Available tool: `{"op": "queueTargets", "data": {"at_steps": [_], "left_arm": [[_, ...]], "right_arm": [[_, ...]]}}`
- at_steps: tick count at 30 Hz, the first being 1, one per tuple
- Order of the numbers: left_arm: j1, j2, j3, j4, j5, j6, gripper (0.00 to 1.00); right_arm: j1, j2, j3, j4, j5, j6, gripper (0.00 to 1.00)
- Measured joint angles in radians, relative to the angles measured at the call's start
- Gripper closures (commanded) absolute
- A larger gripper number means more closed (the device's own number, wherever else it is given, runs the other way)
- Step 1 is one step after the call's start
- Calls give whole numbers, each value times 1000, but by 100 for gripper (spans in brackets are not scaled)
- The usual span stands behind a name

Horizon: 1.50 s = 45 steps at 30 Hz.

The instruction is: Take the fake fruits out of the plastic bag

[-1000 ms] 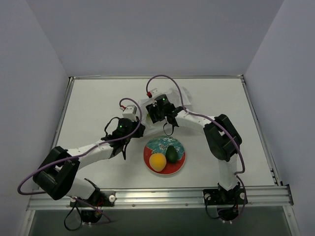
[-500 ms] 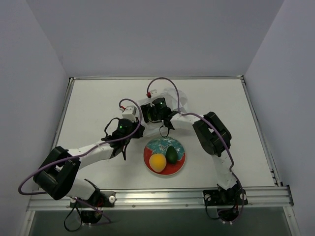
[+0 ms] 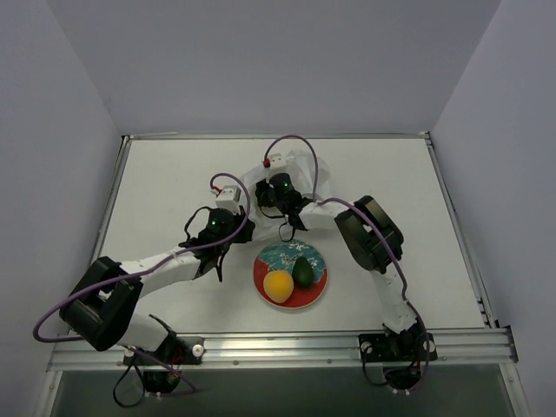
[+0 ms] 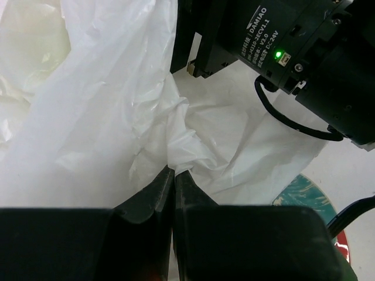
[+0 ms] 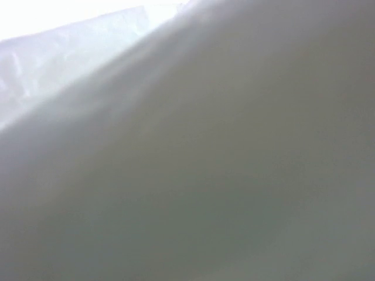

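The plastic bag (image 3: 318,174) lies crumpled at mid-table, mostly under the two wrists. In the left wrist view my left gripper (image 4: 173,171) is shut on a fold of its white film (image 4: 111,105). From above that gripper (image 3: 243,228) sits left of the plate. My right gripper (image 3: 271,198) is pushed into the bag, and its wrist view shows only blurred film (image 5: 187,146), fingers hidden. The orange-yellow fruit (image 3: 278,286) and the dark green oval fruit (image 3: 302,272) lie on the plate. The yellow-green and bright green fruits are out of view.
The red-and-teal plate (image 3: 318,294) sits just in front of both grippers, and its rim shows in the left wrist view (image 4: 319,193). The right arm's black wrist motor (image 4: 293,52) is close above the left fingers. A raised metal rail (image 3: 278,346) runs along the near edge.
The right wrist has moved left and farther into the bag, and its elbow has folded in toward the middle. Less of the bag shows. The left arm and the plate's fruits have not moved.
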Motion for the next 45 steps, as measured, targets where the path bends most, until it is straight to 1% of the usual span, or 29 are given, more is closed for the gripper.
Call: {"op": "queueTargets", "data": {"at_steps": [2, 6, 9, 13, 23, 31, 36, 38, 41, 45], "left_arm": [[0, 0, 0, 0, -1, 0, 98], [0, 1, 0, 0, -5, 1, 98], [0, 3, 0, 0, -6, 0, 98], [0, 4, 0, 4, -4, -8, 98], [1, 19, -2, 22, -6, -24, 98], [7, 11, -2, 14, -12, -23, 97], [7, -3, -2, 14, -12, -23, 98], [7, -4, -2, 14, -12, -23, 98], [7, -4, -2, 14, -13, -23, 98], [7, -7, -3, 10, -14, -16, 98]], "right_arm": [[1, -2, -16, 30, 6, 7, 73], [11, -41, -95, 48, 13, 9, 74], [26, -114, -179, 38, 14, 10, 74], [53, -256, -293, -3, 17, 16, 74], [174, -616, -474, -139, 49, 47, 74], [224, -844, -539, -328, 53, 75, 74], [294, -1037, -644, -430, 60, 132, 74], [305, -1092, -689, -462, 57, 158, 74], [306, -1108, -724, -500, 55, 179, 73], [306, -1070, -729, -524, 53, 184, 73]]}}
